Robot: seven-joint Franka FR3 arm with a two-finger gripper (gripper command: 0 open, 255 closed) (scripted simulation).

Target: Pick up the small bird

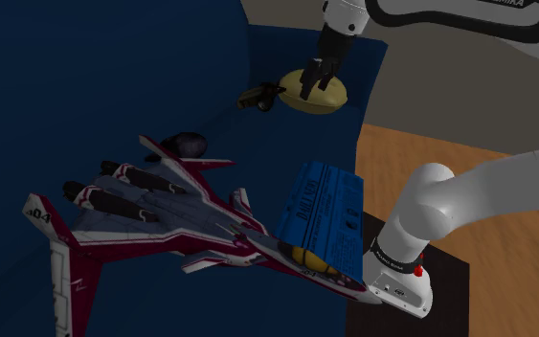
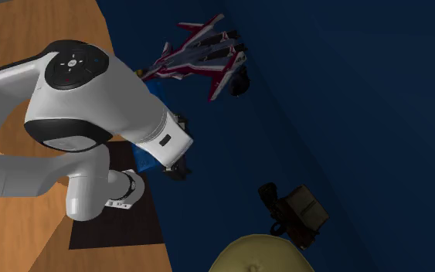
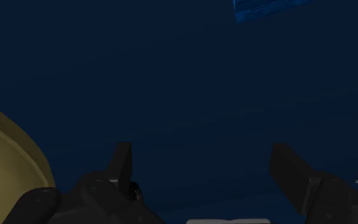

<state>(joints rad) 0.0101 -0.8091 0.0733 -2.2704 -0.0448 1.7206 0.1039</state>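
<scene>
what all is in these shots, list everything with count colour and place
toy jet: one, red, white and grey, middle of the blue surface
blue box: one, blue with printed text, over the jet's nose, near the stand
yellow thing: one, yellow, partly hidden under the blue box
rounded object: one, olive yellow, far end of the surface
toy vehicle: one, brown and dark, beside the rounded object, on its shoulder-view left
small bird: one, blackish, behind the jet
blue surface: one, dark blue, under everything
wood floor: one, orange-brown, beside the surface
stand: one, black, shoulder view's lower right
arm: one, white
claw: one, black, open, above the rounded object
</scene>
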